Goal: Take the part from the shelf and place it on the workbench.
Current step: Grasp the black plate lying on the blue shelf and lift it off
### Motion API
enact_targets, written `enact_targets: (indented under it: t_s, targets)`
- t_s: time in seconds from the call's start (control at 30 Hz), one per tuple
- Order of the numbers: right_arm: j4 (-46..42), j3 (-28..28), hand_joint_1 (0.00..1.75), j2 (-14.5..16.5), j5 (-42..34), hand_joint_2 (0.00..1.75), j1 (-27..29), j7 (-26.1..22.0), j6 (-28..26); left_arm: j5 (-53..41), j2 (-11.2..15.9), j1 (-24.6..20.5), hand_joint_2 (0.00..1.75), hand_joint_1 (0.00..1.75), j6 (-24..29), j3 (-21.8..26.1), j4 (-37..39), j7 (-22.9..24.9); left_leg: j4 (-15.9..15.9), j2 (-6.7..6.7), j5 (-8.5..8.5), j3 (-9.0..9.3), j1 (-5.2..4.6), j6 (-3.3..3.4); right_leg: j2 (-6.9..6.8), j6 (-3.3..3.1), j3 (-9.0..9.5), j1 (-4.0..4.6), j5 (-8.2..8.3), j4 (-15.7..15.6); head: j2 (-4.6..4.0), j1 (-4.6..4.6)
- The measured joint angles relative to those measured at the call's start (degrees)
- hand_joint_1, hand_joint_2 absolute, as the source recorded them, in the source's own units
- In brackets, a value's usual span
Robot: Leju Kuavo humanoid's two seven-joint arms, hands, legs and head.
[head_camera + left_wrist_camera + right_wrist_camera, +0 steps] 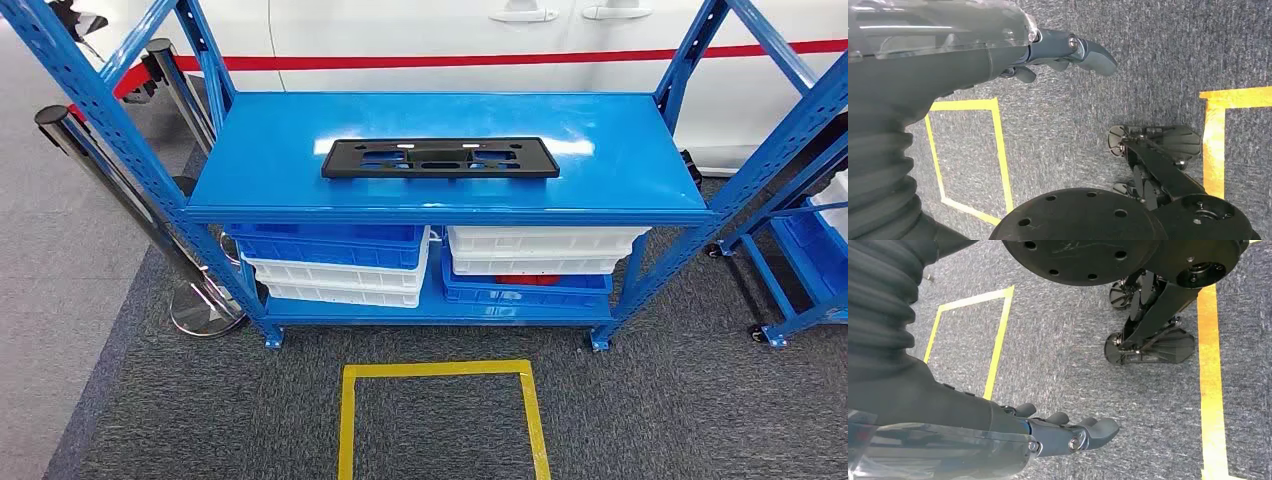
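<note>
Part point(439, 158), a long flat black plastic plate with rectangular cut-outs, lies on the top deck of the blue steel shelf point(620, 140), its long axis running side to side across the robot's front, roughly centred on the deck and a little nearer the front edge than the back. Both arms hang low at the robot's sides, so the plate sits well above and ahead of either set of fingers, and neither hand touches it. The left hand point(1058, 57) points down at the dark grey carpet point(1158, 50), fingers loosely curled and holding nothing; from this angle they look more gathered than spread, though the wrist view is poor for judging that. The right hand point(1063, 432) hangs the same way over the carpet, fingers loosely bent with nothing between them. With the plate centred and lying crosswise, neither hand seems clearly nearer; each would probably have to rise and reach forward to one end of it. The yellow tape square point(440, 420) on the floor lies between the robot and the shelf.
</note>
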Motion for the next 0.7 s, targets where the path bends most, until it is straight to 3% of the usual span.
enact_targets:
  t_s: [0.5,0.57,0.63,0.7]
  targets:
    - [0.48,-1.92,0.00,0.06,0.90,1.75,-0.88,0.17,-0.35,0.60,0.00,-0.86,1.75,0.00,0.58,0.00,0.03,-0.03,0.01,0.00,0.00,0.00,0.00,0.00,0.00,0.00,0.03,0.00,0.01,0.00,-0.01,-0.01]
    - [0.95,-3.97,0.00,0.17,2.50,0.87,-1.67,0.50,-1.00,1.70,0.00,-1.59,1.75,0.00,1.56,0.00,0.08,-0.15,0.01,0.00,0.01,0.01,0.00,0.00,-0.01,0.00,0.03,-0.01,0.01,0.00,-0.01,0.00]
    - [1.49,-6.22,0.00,0.35,4.47,0.00,-2.56,0.88,-1.78,3.03,0.00,-2.48,0.87,0.00,2.76,0.01,0.32,-0.37,0.01,0.00,0.01,0.01,-0.01,0.00,-0.01,0.00,0.06,-0.01,0.01,0.00,-0.01,0.00]
    - [2.13,-8.76,0.00,0.63,6.58,0.00,-3.38,1.27,-2.56,4.42,0.00,-3.38,0.00,0.00,3.99,0.02,0.77,-0.59,0.02,0.00,0.01,0.03,-0.01,0.01,-0.01,0.00,0.10,-0.01,0.01,0.00,0.00,0.00]
